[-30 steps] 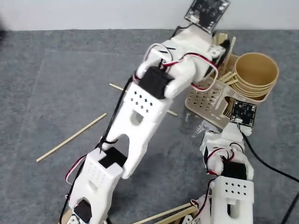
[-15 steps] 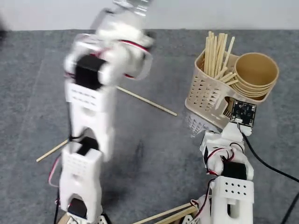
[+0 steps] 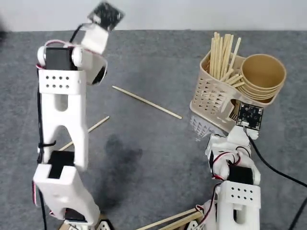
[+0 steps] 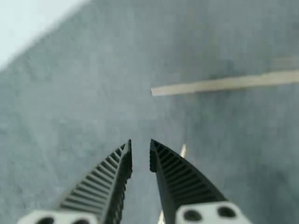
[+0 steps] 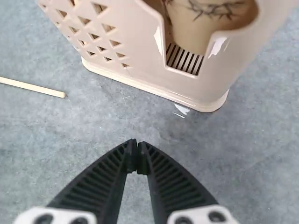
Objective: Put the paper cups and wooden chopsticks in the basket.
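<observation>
The beige basket [image 3: 213,98] stands at the back right, with several wooden chopsticks [image 3: 221,55] upright in it and stacked paper cups [image 3: 263,76] at its right end. One chopstick [image 3: 146,101] lies on the grey mat mid-table. Another [image 3: 98,124] runs partly behind the left arm [image 3: 62,96], which is raised at the far left. In the left wrist view, my left gripper [image 4: 140,147] hovers above the mat, narrowly open and empty, with a chopstick [image 4: 224,84] ahead of it. My right gripper [image 5: 137,144] is shut and empty, low on the mat just before the basket [image 5: 140,56].
More chopsticks [image 3: 170,220] lie at the front edge between the arm bases. The right arm [image 3: 235,167] stands close in front of the basket. A pale wall runs along the back of the mat.
The left arm has swung from above the basket across to the far left side of the table. The right arm has not moved.
</observation>
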